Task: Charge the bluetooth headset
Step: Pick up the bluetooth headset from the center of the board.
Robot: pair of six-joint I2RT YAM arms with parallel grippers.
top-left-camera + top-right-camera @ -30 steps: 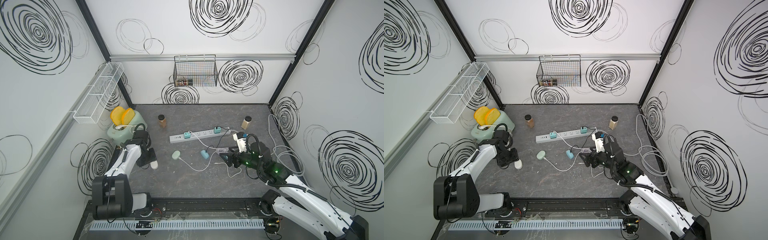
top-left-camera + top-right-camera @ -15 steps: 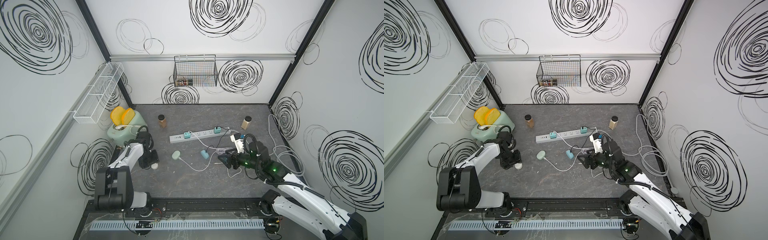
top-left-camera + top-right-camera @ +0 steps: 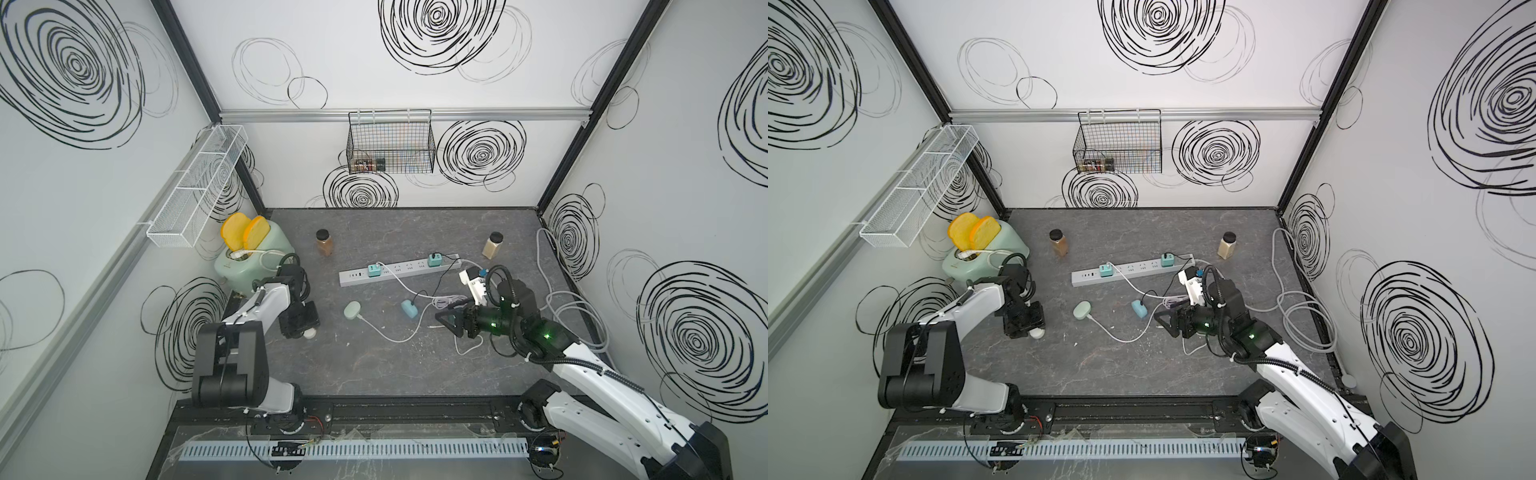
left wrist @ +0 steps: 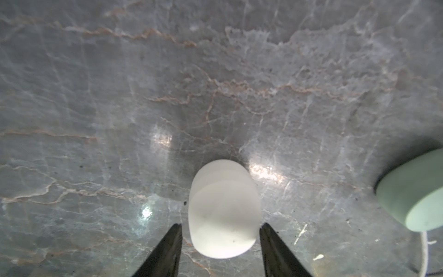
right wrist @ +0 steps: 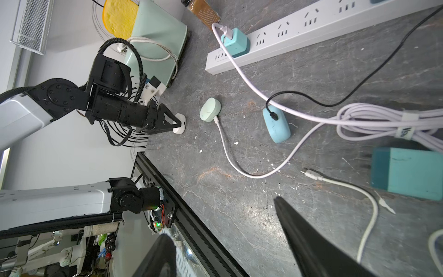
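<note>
The bluetooth headset is a white oval case (image 4: pixel 224 211) lying flat on the grey table, seen in both top views (image 3: pixel 310 333) (image 3: pixel 1037 333). My left gripper (image 4: pixel 220 225) (image 3: pixel 304 326) is low over it and open. Its black fingers (image 4: pixel 167 249) flank the case with a thin gap on each side. My right gripper (image 5: pixel 220 217) (image 3: pixel 445 322) hovers open and empty at mid-table. A loose white cable plug (image 5: pixel 311 173) (image 3: pixel 434 327) lies just beside it. The white power strip (image 3: pixel 399 270) lies further back with two teal chargers plugged in.
A green case (image 3: pixel 351 309) on a white cable and a blue case (image 3: pixel 409 308) on a black cable lie between the arms. A loose teal adapter (image 5: pixel 407 172) and a bundled cable (image 5: pixel 383 120) sit by the right arm. A toaster (image 3: pixel 249 259) and two jars (image 3: pixel 324 243) (image 3: pixel 493 244) stand behind.
My left gripper has turned and come down over the white case, so its fingers now flank it. The right gripper has narrowed slightly and barely moved.
</note>
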